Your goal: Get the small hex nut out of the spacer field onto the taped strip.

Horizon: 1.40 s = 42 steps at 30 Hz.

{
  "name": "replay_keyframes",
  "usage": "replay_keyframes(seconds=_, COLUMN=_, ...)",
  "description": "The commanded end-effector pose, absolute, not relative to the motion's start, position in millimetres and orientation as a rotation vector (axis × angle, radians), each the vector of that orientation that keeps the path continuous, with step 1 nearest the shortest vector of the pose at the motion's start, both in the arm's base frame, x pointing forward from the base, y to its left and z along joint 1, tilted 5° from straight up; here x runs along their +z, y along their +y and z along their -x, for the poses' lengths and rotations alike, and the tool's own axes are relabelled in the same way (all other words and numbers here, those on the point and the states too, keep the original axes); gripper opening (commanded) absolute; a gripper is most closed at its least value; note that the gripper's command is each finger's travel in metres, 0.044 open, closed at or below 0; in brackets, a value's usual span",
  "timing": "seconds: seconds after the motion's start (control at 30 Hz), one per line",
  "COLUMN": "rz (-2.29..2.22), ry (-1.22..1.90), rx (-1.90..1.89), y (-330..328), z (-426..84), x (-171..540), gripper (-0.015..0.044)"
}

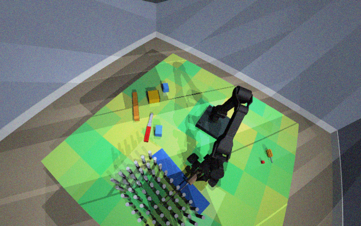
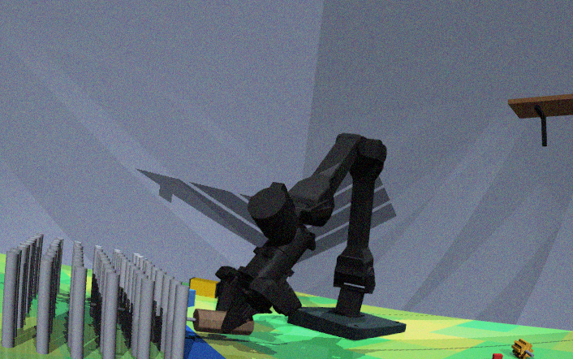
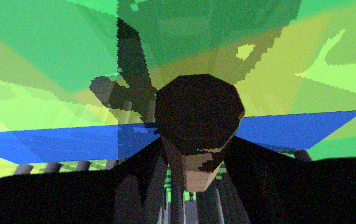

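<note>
My gripper (image 1: 196, 175) (image 2: 234, 323) is shut on the brown handle (image 1: 192, 179) (image 2: 208, 320) (image 3: 200, 112) of a tool, low at the near side of the blue taped strip (image 1: 162, 157) (image 2: 202, 349) (image 3: 287, 132). The tool's thin rod (image 1: 182, 185) (image 2: 191, 319) crosses above the strip and runs in between the standing grey spacers (image 1: 155, 159) (image 2: 110, 313); its far end is hard to make out among them. The visible spacers stand upright. I cannot make out the hex nut in any view.
A red-handled tool (image 1: 147, 133), an orange bar (image 1: 135, 106), a yellow block (image 1: 153, 96) (image 2: 204, 287) and two blue blocks (image 1: 165, 87) (image 1: 158, 131) lie beyond the strip's far end. A small orange tool (image 1: 269, 153) (image 2: 522, 348) and a red cube (image 1: 262, 161) lie right of the arm.
</note>
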<state>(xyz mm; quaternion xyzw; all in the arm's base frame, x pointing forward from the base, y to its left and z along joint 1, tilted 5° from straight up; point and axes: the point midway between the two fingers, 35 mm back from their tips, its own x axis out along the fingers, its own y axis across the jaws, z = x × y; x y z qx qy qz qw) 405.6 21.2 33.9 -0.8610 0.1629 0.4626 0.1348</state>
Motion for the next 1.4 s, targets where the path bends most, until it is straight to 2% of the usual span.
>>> replay_keyframes(seconds=0.0, rz=2.5, ry=0.465, rx=1.333, y=20, z=-411, x=36, gripper=0.0)
replay_keyframes(seconds=1.37, rz=2.502, ry=0.466, rx=1.33, y=11, z=-428, x=23, gripper=0.0)
